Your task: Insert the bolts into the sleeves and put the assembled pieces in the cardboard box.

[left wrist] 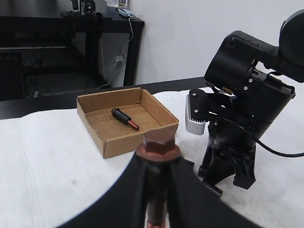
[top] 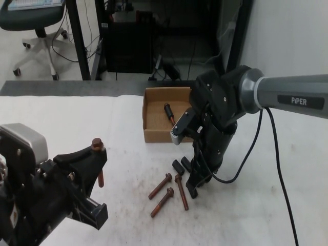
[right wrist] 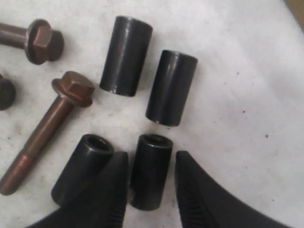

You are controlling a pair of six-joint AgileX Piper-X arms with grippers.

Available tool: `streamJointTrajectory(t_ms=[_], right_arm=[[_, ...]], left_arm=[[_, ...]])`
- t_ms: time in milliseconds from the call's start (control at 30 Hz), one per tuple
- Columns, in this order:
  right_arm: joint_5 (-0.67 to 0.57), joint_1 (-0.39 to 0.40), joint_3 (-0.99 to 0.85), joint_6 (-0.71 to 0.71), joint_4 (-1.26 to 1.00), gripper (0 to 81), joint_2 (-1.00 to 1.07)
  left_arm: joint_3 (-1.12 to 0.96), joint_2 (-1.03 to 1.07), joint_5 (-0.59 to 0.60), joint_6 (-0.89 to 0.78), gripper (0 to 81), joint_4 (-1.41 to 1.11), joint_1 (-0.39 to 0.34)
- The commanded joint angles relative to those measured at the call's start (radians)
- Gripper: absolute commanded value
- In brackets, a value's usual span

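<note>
Cardboard box (top: 154, 134) sits at the far middle of the white-covered bench (top: 77, 118), and one assembled piece (top: 168, 111), a bolt in a black sleeve, lies flat inside it. Near the front of the bench the left gripper (top: 95, 156) is clamped on a copper-coloured bolt (left wrist: 158, 145). The bolt stands upright between the fingers with its hexagonal head on top and its shank hanging below. The right gripper (right wrist: 152, 159) points down at the bench on the near side of the box. Its fingers (right wrist: 111, 190) are parted narrowly and straddle one black sleeve (right wrist: 150, 183) lying on the cloth; a slim gap shows beside the sleeve, so the gripper holds nothing. A second sleeve (right wrist: 83, 168) lies just beside that one, outside one finger, and two more sleeves (right wrist: 126, 54) lie side by side a little beyond. Three loose bolts (top: 160, 186) lie on the cloth next to the sleeves, close together and well apart from the left gripper
</note>
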Motion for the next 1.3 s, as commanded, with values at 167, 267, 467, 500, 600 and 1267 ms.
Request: streamJointTrajectory(t_ms=[167,267,467,500,600,1267], right_arm=[[0.002,-0.004,0.005,-0.019,-0.011,28.4,0.0],[0.042,-0.004,0.005,-0.047,-0.011,11.5,0.008],[0.064,-0.004,0.005,-0.068,0.015,0.6,0.007],[0.064,-0.004,0.002,-0.051,0.022,0.6,-0.002],[0.059,-0.004,0.001,0.079,0.029,0.6,-0.049],[-0.832,-0.134,0.341,0.554,-0.591,0.6,-0.739]], left_arm=[[-0.013,0.001,0.008,0.006,0.1,-0.01,0.003],[-0.013,0.001,0.008,0.006,0.1,-0.01,0.003],[-0.013,0.001,0.008,0.045,0.1,-0.01,0.003],[-0.013,0.001,0.008,0.045,0.1,-0.012,0.003],[-0.015,0.001,0.008,0.022,0.1,-0.039,0.003],[-0.3,0.154,0.568,-0.471,0.1,-0.411,0.067]])
